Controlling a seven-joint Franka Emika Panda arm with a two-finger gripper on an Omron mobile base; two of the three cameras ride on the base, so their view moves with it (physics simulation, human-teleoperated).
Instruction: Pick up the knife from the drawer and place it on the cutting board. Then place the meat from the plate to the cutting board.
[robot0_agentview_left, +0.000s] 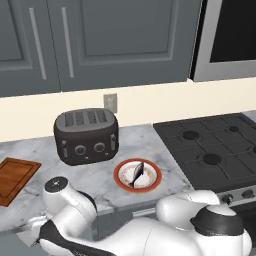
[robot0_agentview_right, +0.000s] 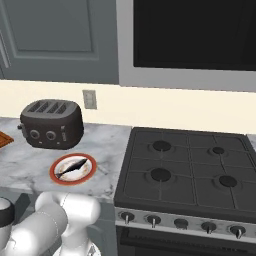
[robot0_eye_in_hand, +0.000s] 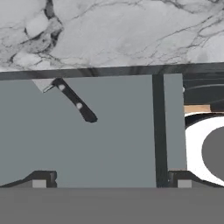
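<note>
In the hand view the knife (robot0_eye_in_hand: 74, 103) lies on the grey floor of the open drawer (robot0_eye_in_hand: 113, 144). Its black handle points down-right and its silver blade tip is tucked under the counter edge. My gripper (robot0_eye_in_hand: 111, 183) hangs above the drawer, open and empty, with the knife up-left of its fingertips (robot0_eye_in_hand: 39, 183). The reddish-brown cutting board (robot0_agentview_left: 15, 177) lies at the counter's left, its corner (robot0_agentview_right: 4, 139) at the right base view's edge. The orange-rimmed plate (robot0_agentview_left: 137, 175) (robot0_agentview_right: 73, 168) holds the dark fish-shaped meat (robot0_agentview_left: 136, 174) (robot0_agentview_right: 74, 166).
A dark toaster (robot0_agentview_left: 86, 135) (robot0_agentview_right: 51, 124) stands behind the plate against the wall. A black gas stove (robot0_agentview_left: 215, 145) (robot0_agentview_right: 185, 167) adjoins the marble counter (robot0_agentview_left: 100, 190) on the right. Grey wall cabinets (robot0_agentview_left: 100, 40) hang above.
</note>
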